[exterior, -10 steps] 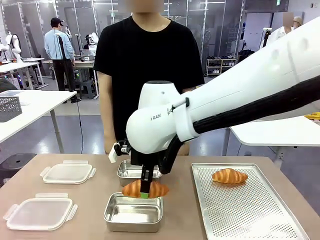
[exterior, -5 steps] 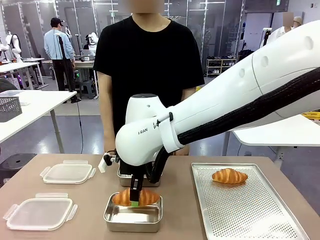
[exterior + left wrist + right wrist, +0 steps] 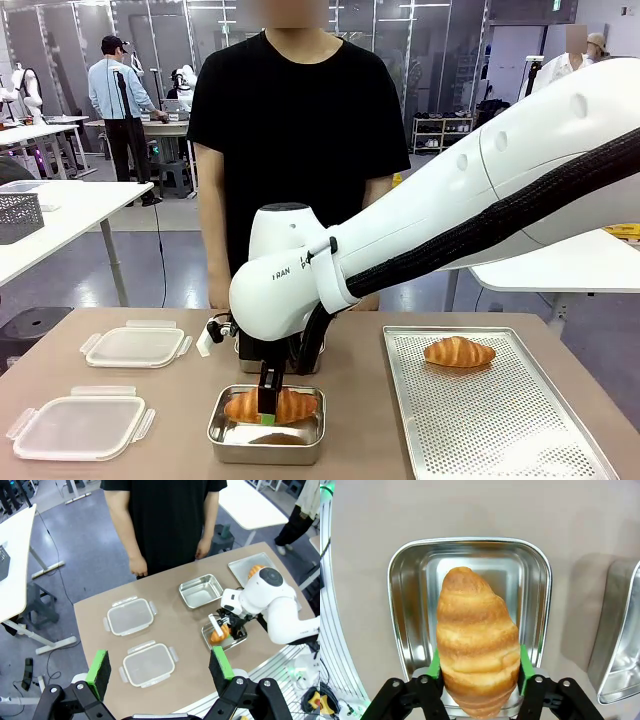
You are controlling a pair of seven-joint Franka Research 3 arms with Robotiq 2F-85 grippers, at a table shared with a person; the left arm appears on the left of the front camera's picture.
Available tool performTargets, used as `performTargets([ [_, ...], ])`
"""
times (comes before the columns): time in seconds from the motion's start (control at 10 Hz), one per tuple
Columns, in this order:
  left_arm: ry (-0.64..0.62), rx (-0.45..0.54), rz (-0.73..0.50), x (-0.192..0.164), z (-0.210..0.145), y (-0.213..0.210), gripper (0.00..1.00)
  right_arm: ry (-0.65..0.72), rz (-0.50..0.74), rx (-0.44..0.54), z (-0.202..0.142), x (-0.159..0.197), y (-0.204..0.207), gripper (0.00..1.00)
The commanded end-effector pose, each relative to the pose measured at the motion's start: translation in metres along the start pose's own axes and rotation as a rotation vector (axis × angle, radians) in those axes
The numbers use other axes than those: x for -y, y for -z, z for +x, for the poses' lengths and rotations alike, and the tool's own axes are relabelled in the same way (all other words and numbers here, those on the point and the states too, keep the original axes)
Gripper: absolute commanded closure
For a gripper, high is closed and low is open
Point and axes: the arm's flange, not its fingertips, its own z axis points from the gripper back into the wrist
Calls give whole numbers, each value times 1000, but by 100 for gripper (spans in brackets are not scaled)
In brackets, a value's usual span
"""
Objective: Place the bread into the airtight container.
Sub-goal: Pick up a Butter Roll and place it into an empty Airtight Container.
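Right arm is reaching across the middle of the surface [image 3: 355,440] from picture right. Right end effector [image 3: 267,405] is pinching a croissant [image 3: 272,404] across its middle, green pads [image 3: 524,666] pressing on both flanks, the pastry's ends sticking out to either side.

The croissant is hanging lengthwise in the mouth of the nearer steel container [image 3: 225,440], about level with the rim; its reflection is showing on the metal bottom. Cannot tell whether it is touching the bottom. In the right wrist view it is sitting roughly centred between the container walls.

A second steel container [image 3: 250,352] is sitting just behind the first, partly hidden by the wrist, open.

Right of both, a perforated metal tray [image 3: 500,430] is lying flat, carrying a second croissant [image 3: 458,351] near its far edge.

On the left side of the surface, two translucent clip-on lids are lying flat, one farther [image 3: 135,345], one nearer [image 3: 80,425], apart from each other and from the containers.

Left end effector [image 3: 159,669] is hovering high above the surface, fingers spread wide, gripping nothing.

A person in a black T-shirt [image 3: 300,130] is standing at the far edge, arms hanging down, one hand [image 3: 137,566] near the surface edge, not touching anything
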Motion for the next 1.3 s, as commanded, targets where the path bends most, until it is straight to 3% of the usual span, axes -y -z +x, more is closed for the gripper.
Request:
performTargets([
  [0.0,8,-1,6,-1,1,-2,0,27,-33,-10,4,-3,-5,0],
  [1.2,8,-1,6,-1,1,-2,0,0,-7,3,2,1,-3,0],
])
